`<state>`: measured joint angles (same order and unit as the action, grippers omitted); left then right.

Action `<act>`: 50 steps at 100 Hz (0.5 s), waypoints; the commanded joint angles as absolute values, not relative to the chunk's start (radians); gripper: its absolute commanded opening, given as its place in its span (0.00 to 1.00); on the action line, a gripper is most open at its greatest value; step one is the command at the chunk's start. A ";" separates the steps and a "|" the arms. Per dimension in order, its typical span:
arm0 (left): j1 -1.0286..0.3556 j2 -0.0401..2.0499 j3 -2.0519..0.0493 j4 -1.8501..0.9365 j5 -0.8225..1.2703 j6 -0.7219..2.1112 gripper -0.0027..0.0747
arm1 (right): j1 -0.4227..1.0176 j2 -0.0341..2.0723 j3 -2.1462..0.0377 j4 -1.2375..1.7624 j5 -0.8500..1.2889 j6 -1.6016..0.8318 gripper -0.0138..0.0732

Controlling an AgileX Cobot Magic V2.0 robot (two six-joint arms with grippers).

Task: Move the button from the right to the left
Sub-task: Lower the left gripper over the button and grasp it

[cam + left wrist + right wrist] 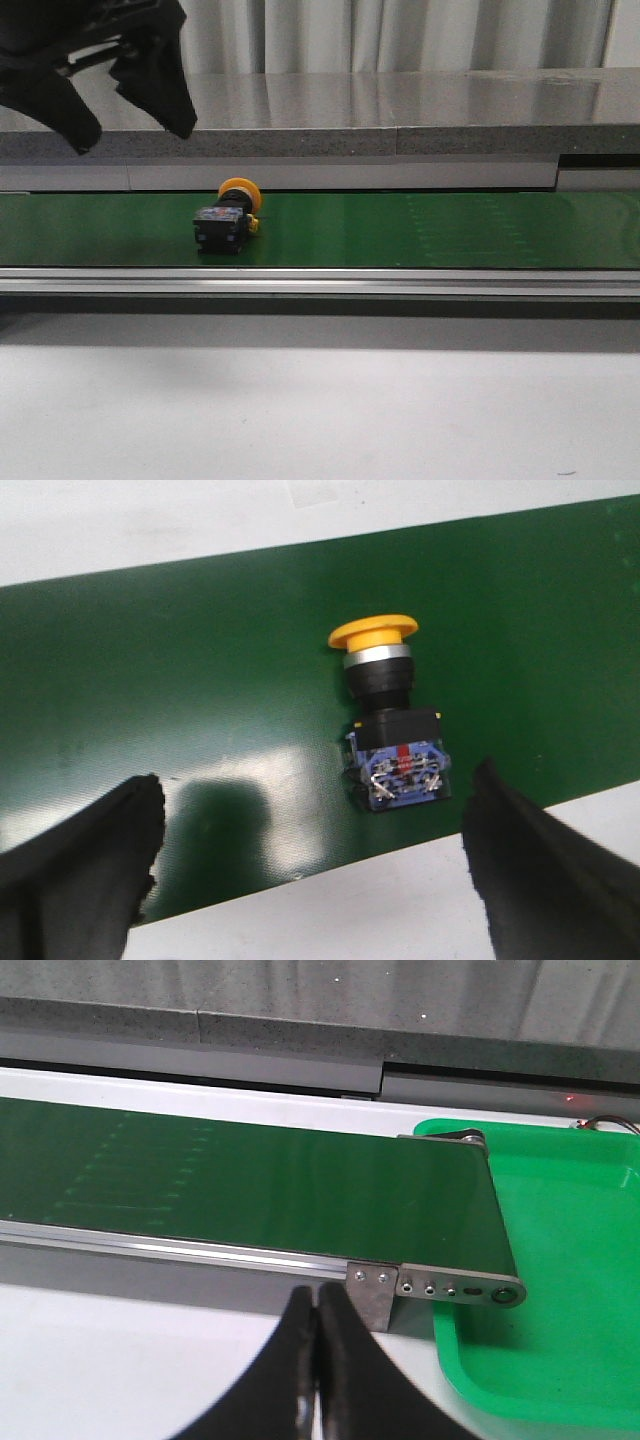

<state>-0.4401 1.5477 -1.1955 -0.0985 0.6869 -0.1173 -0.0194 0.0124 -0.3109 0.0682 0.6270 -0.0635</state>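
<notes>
The button (229, 219) lies on its side on the green conveyor belt (430, 230), left of the belt's middle, its yellow cap (371, 632) toward the far edge. The left gripper (122, 95) hangs above it and to its left, fingers (525, 865) spread wide, holding nothing. The right gripper (318, 1355) has its fingers pressed together, near the belt's right end beside a green tray (560, 1260).

Text: none legible | button (388, 720), centre of frame: red and blue marks only, no readable lettering
</notes>
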 commanded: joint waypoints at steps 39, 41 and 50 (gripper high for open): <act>-0.477 1.668 -1.352 0.043 0.800 -0.319 0.79 | -0.019 0.024 -0.338 0.059 0.545 -0.065 0.08; -0.477 1.671 -1.354 0.043 0.800 -0.319 0.79 | -0.019 0.024 -0.338 0.059 0.545 -0.065 0.08; -0.477 1.695 -1.361 0.045 0.802 -0.319 0.79 | -0.019 0.024 -0.338 0.059 0.545 -0.065 0.08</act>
<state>-0.4690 1.7166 -1.3247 0.0401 0.8259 -0.3075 -0.0194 0.0124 -0.3109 0.0682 0.6270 -0.0635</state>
